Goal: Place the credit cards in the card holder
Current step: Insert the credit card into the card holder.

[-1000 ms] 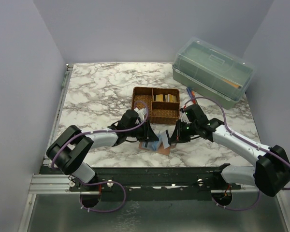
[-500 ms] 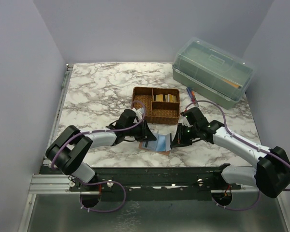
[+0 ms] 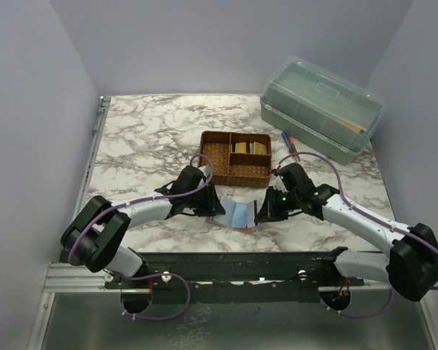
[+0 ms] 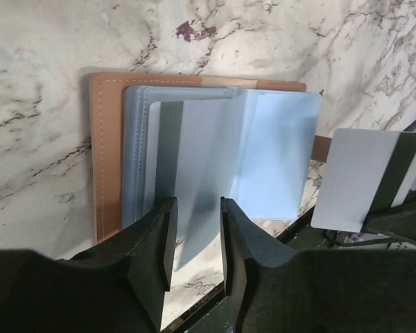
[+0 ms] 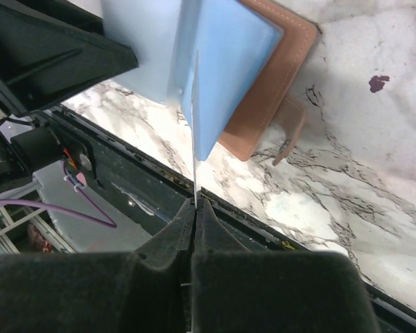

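Observation:
The tan card holder lies open near the table's front edge, its bluish clear pockets spread out over its tan cover. My left gripper is at its left side; in the left wrist view the gripper has its jaws slightly apart over the pocket leaves, pinching nothing. My right gripper is shut on a whitish credit card, seen edge-on in the right wrist view, just at the pockets' right edge. The snap tab sticks out to the right.
A brown woven divided tray stands just behind the holder, with yellowish flat cards in its right compartment. A big translucent green box is at the back right. Red and blue pens lie beside it. The table's front edge is close.
The holder's pocket leaves have spread open wider under the left gripper. My right gripper has moved slightly down and left with the card, closer to the pockets.

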`<action>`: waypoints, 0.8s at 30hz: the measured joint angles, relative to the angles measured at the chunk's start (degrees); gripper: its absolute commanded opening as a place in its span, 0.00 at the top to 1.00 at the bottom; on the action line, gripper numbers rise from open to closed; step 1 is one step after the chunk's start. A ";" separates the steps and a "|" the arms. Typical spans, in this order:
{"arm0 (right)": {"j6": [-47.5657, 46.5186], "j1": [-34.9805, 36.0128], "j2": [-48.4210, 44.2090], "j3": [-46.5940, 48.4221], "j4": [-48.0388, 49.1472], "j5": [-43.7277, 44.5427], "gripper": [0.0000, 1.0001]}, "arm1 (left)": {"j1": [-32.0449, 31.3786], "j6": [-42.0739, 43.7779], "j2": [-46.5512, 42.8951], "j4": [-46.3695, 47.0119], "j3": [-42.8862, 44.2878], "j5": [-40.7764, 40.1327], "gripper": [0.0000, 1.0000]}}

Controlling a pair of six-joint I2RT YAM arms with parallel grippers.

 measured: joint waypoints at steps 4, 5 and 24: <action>-0.04 0.07 -0.15 0.96 0.42 -0.31 1.00 | 0.00 0.15 -0.04 -1.90 0.42 -1.18 0.53; -0.04 0.11 -0.15 0.98 0.83 -0.61 1.00 | 0.00 0.17 -0.09 -2.14 0.61 -1.33 0.52; 3.91 1.88 8.28 -8.81 20.90 -7.67 1.00 | -0.04 1.55 -3.37 -9.99 2.32 -8.46 0.30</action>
